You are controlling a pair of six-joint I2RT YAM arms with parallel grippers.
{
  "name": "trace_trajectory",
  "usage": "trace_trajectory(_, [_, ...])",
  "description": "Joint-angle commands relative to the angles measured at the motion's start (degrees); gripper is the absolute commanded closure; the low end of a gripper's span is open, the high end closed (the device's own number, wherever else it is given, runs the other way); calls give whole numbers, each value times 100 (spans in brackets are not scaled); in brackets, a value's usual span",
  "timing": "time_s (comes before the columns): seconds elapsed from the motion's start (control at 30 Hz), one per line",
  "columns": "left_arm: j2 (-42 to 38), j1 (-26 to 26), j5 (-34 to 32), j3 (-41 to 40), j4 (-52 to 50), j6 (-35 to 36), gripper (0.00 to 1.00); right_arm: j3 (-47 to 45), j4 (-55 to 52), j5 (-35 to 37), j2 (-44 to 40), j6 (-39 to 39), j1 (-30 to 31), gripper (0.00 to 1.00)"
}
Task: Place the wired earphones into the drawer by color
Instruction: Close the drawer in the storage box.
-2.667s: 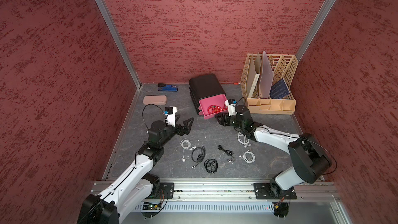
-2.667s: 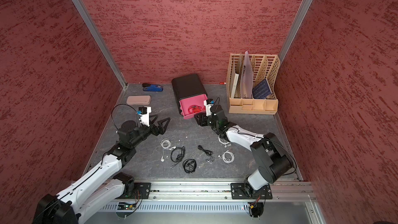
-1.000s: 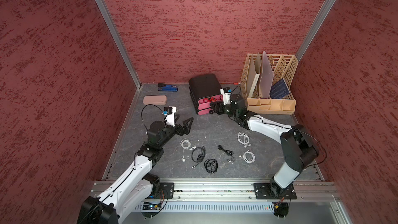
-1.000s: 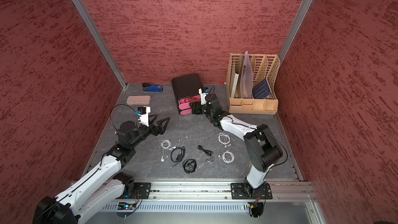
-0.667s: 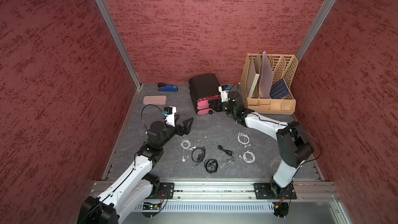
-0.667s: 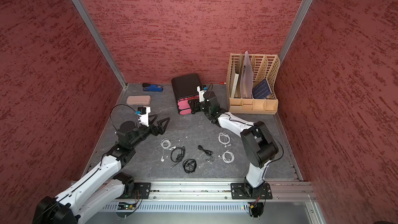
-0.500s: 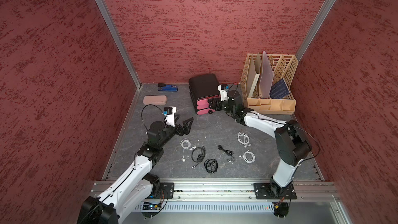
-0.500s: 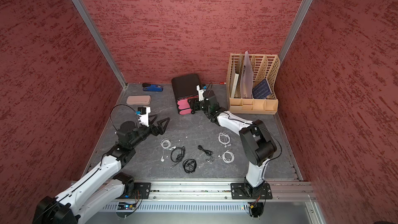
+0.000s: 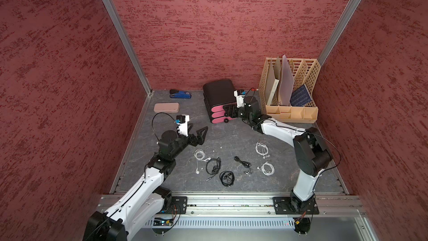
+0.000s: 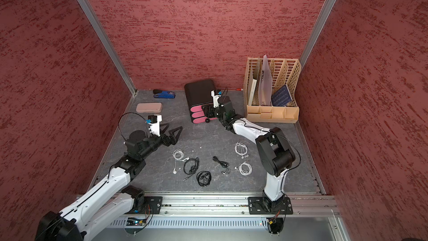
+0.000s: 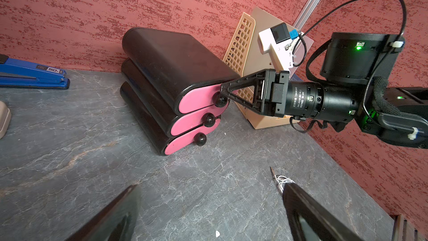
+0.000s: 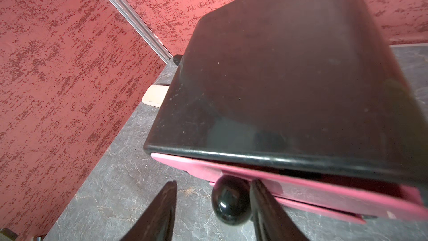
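The drawer cabinet is black with three pink fronts and stands at the back. Its top drawer is pushed almost flush, with a thin gap showing in the right wrist view. My right gripper is open around the top drawer's round black knob. One finger touches the knob and the other stands clear of it. Several wired earphones lie loose on the mat: white coils and black ones. My left gripper hangs wide open and empty above the mat, left of the coils.
A beige lattice file rack with folders stands right of the cabinet, close behind my right arm. A blue stapler and a pinkish flat case lie at the back left. Red walls close in three sides.
My right gripper moved toward the cabinet, and the top drawer, open earlier with red earphones inside, slid in until nearly flush. The left arm stayed still.
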Motion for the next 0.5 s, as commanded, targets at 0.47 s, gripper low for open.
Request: trace_trajectory(0.47, [-81,30,-58,-92,180,118,0,-72,-56,45,-328,-136,-87,43])
